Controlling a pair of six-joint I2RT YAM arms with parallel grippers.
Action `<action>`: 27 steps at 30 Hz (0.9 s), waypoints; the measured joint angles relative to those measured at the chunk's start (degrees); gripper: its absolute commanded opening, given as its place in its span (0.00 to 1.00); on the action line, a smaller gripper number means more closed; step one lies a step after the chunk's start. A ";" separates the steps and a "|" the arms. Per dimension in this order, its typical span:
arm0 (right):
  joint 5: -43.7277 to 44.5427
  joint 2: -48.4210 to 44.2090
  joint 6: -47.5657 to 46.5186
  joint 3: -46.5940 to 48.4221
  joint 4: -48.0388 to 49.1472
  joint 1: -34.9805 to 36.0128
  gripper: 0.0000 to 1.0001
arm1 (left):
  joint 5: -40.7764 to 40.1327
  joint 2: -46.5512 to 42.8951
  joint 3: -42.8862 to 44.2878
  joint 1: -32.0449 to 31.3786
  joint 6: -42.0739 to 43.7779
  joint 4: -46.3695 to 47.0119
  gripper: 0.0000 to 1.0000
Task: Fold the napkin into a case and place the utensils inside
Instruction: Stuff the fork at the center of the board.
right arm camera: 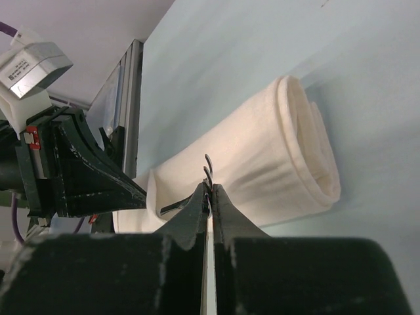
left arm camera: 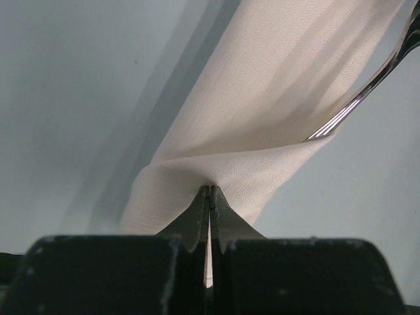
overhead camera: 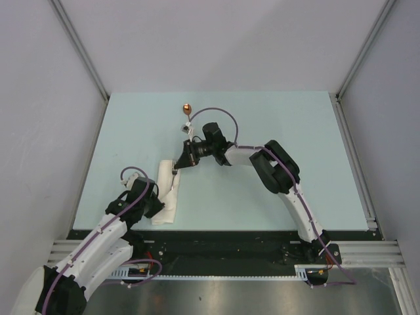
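Note:
The napkin (overhead camera: 169, 210) lies as a narrow, layered off-white case on the table's left part. My left gripper (overhead camera: 156, 203) is shut on a pinch of its top layer at the near end and lifts it (left arm camera: 210, 189), so the fold gapes. My right gripper (overhead camera: 176, 170) is shut on the silver fork (right arm camera: 208, 168) near its tines (right arm camera: 211, 187). The fork's handle (left arm camera: 357, 102) points into the lifted fold of the case (right arm camera: 275, 151). The copper-bowled spoon (overhead camera: 188, 109) lies on the table beyond the right gripper.
The pale blue table (overhead camera: 282, 131) is walled by grey panels on three sides. A metal rail (overhead camera: 354, 147) runs along its right edge. The left arm's fingers (right arm camera: 98, 177) show in the right wrist view, close to the fork.

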 measured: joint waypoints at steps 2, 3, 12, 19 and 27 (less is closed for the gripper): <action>-0.02 0.00 0.59 -0.70 0.35 0.37 0.00 | 0.00 0.00 0.00 0.00 0.00 0.00 0.00; -0.15 0.00 1.11 -1.01 0.74 0.52 0.00 | 0.00 0.00 0.00 0.00 0.00 0.00 0.00; -0.81 0.24 5.09 -3.87 5.44 1.22 0.04 | 0.04 -0.85 0.00 0.00 0.02 0.04 0.01; -1.53 1.70 7.02 -3.85 6.58 1.29 0.19 | 0.42 -3.56 0.00 0.00 0.33 0.66 0.25; -1.07 2.27 6.51 -1.77 2.40 1.29 0.42 | 1.84 -9.92 2.27 -0.02 2.49 1.33 0.56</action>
